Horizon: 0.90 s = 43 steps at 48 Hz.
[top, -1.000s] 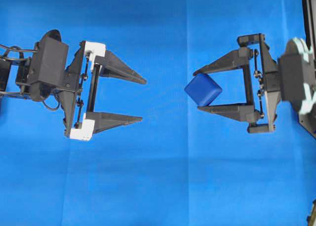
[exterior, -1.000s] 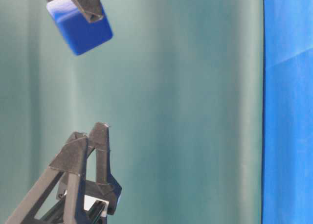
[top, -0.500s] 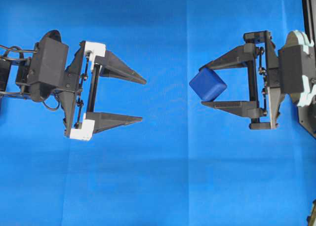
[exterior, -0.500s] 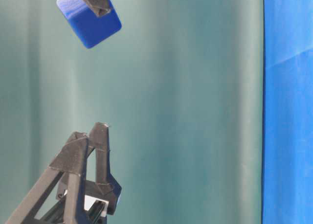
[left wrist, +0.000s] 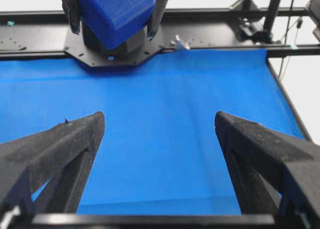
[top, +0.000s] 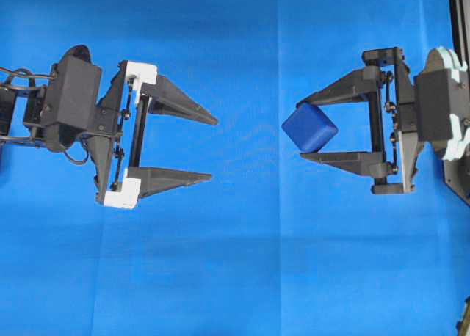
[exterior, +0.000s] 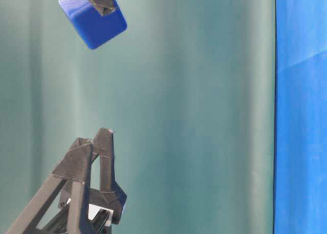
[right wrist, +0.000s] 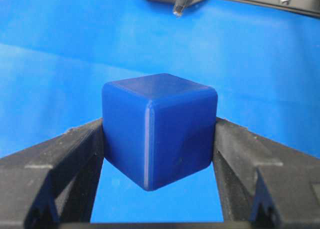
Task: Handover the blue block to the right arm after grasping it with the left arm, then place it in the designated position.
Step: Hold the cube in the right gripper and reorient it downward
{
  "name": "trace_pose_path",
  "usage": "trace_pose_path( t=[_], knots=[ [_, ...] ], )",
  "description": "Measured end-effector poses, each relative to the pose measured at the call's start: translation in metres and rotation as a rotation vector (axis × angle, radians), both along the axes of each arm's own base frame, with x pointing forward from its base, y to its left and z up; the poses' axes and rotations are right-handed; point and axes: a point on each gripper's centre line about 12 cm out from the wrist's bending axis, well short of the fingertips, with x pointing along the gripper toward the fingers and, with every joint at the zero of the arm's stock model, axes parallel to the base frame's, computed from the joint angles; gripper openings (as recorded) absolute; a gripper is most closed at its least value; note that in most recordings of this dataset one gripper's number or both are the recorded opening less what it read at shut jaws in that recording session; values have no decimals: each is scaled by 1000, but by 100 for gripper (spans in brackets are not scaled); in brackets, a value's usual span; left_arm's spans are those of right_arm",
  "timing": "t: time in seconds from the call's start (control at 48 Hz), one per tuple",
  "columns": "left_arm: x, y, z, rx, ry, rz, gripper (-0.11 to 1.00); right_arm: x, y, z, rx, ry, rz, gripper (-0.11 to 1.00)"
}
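Note:
The blue block is a dark-blue cube with rounded edges, held off the cloth between the tips of my right gripper, which is shut on it. In the right wrist view the block sits tilted, one edge toward the camera, pinched on both sides by the black fingers. The table-level view shows the same block high at the upper left. My left gripper, with white brackets, stands wide open and empty to the left, a clear gap from the block. From the left wrist, the block appears ahead and above the open left gripper.
Bright blue cloth covers the table beneath both arms. A black frame rail and the right arm's base plate run along the far edge in the left wrist view. A teal backdrop fills the table-level view.
The right gripper with the block has drawn back to the right and turned slightly, then settled. The left gripper has stayed still and open.

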Motion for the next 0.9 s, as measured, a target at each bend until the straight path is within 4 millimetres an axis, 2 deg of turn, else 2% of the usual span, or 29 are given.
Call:
trace_pose_path(
  t=[0.896],
  knots=[
    [0,-1,0,0,0,-2,93,-1,0,-1,-2,12,-7,47]
  ],
)
